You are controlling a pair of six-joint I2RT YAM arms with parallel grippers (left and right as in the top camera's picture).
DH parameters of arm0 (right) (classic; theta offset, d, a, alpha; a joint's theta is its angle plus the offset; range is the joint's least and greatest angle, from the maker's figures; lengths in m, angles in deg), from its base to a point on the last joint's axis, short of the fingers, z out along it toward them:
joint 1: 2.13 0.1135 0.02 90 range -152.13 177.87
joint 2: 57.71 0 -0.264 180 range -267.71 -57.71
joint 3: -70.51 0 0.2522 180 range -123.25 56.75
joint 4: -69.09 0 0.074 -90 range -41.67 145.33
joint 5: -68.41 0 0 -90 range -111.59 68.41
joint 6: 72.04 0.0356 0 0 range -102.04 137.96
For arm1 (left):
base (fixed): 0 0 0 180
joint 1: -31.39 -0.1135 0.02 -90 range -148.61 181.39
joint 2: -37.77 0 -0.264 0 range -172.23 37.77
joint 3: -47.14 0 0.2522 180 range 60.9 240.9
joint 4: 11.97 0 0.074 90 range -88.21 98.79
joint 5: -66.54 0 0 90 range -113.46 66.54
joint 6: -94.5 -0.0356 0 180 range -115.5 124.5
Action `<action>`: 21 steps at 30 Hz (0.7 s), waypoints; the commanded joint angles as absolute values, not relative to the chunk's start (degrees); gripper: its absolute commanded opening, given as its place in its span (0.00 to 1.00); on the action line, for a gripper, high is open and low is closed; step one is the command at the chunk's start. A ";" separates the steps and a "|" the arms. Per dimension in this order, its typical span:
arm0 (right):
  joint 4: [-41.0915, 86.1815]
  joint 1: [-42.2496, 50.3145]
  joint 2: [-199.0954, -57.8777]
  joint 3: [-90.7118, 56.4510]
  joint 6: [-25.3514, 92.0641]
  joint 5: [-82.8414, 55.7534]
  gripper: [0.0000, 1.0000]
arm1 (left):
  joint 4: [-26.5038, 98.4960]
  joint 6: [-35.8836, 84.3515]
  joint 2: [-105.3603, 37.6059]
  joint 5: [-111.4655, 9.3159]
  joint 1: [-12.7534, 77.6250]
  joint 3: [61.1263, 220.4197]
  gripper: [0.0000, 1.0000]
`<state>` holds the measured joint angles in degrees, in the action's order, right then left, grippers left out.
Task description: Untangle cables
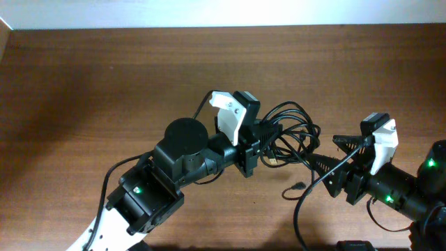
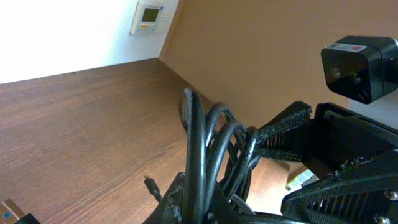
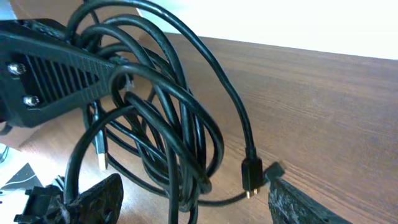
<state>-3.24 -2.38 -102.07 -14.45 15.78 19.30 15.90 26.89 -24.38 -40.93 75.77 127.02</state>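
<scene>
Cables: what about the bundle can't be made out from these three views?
- Overhead: how many cables there are. The loops overlap, and the left gripper covers the spot it grips.
- Left wrist: where the cables are pinched. It is cut off by the bottom edge.
- Right wrist: the lower loops run off the bottom edge.
- Overhead: the loose plug hanging from the bundle is too small to identify.
</scene>
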 commanded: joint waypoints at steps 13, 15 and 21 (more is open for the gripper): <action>-0.53 -2.51 -102.16 -15.28 25.75 14.88 0.71 | 15.11 30.65 -23.99 -43.18 70.32 127.70 0.00; -0.26 -2.51 -102.16 -15.28 25.25 15.51 0.75 | 13.56 30.61 -23.99 -46.33 70.32 127.70 0.00; 0.57 -2.51 -102.18 -15.26 21.16 20.65 0.75 | 7.37 30.63 -23.99 -56.10 70.32 127.70 0.00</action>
